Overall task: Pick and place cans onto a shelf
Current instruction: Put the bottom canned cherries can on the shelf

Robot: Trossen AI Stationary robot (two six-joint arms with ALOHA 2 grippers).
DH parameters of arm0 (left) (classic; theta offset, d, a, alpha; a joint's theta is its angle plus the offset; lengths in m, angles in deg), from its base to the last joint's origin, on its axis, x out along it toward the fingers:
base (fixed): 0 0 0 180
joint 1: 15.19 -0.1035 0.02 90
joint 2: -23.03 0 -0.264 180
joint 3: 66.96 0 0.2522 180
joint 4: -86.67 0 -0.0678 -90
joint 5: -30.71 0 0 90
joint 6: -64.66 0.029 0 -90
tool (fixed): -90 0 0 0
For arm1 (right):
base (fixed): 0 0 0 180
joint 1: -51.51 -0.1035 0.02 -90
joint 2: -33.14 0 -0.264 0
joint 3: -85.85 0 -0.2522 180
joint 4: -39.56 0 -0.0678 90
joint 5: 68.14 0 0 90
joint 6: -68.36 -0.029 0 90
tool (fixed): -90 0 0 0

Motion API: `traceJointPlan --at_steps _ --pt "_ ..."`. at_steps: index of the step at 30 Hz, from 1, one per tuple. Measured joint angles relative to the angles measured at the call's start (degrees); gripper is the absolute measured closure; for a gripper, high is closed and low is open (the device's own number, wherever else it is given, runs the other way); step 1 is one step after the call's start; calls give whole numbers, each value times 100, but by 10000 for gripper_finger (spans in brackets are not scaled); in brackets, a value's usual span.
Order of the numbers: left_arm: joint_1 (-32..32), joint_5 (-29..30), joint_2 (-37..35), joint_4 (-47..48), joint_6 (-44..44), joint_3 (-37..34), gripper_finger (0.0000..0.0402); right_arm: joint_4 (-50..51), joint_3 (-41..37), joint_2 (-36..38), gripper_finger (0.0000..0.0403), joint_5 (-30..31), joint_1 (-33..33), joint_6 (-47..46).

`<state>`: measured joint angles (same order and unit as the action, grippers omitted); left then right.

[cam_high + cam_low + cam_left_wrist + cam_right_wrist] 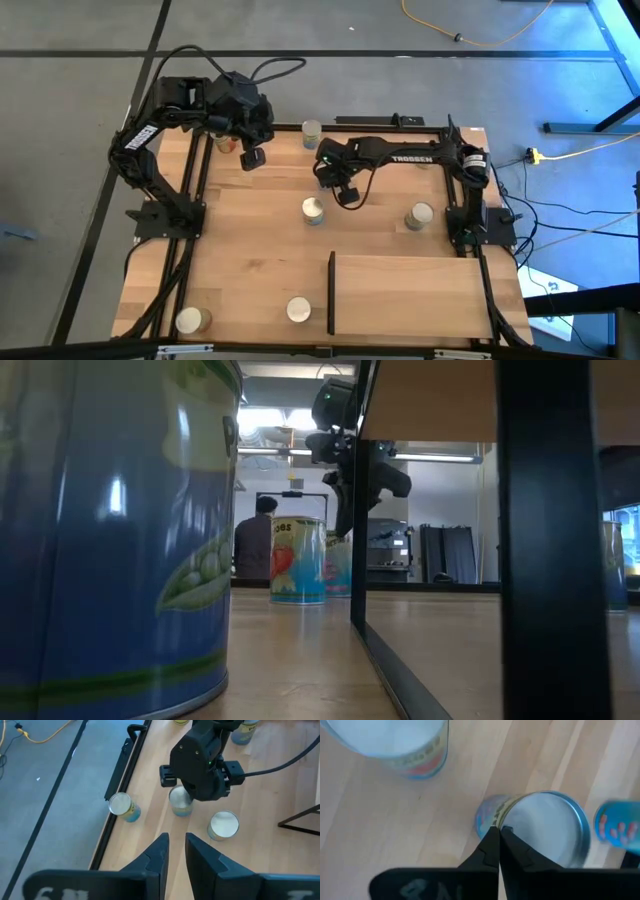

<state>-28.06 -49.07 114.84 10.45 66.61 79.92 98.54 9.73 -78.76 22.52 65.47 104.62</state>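
Several cans with pale tops stand upright on the wooden table: one at the far edge [311, 130], one in the middle [313, 210], one to its right [418, 216], two near the front edge [298, 309] [188, 320]. The shelf [420, 295] lies at the near right, its black bar [331, 290] on its left. My right gripper [335, 182] is shut and hangs over a blue-labelled can [540, 827], its tips at the can's rim. My left gripper [177, 845] hovers at the far left, narrowly open and empty. My right gripper's shut fingertips [494, 837] point down at the rim of the blue-labelled can's top [512, 800]. The can stands upright on the table. I cannot tell whether the tips touch it.
The black table frame [195, 200] runs along the left side. Another can [122, 806] stands by the far-left frame rail near my left gripper. In the low view a blue pea can [120, 540] fills the foreground, and a person [258, 540] shows in the room behind.
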Motion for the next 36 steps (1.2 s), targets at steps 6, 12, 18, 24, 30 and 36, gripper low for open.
traceJointPlan --at_steps 6,12,18,24,30,36 --pt "0 0 0 0 1 -2 345 867 874 46 402 8 0 -301" --pt "0 0 0 0 7 -2 344 2054 1860 79 402 16 -63 -564" --pt "2 0 0 0 10 -2 346 3205 2757 90 403 307 -176 -765" --pt "2 0 0 0 11 -2 343 3829 3503 92 403 628 -364 -875" --pt "2 0 1 0 13 -2 346 4527 4184 104 403 863 -559 -1323" --pt "0 -2 2 0 15 -2 345 4489 4363 469 403 906 -790 -1566"
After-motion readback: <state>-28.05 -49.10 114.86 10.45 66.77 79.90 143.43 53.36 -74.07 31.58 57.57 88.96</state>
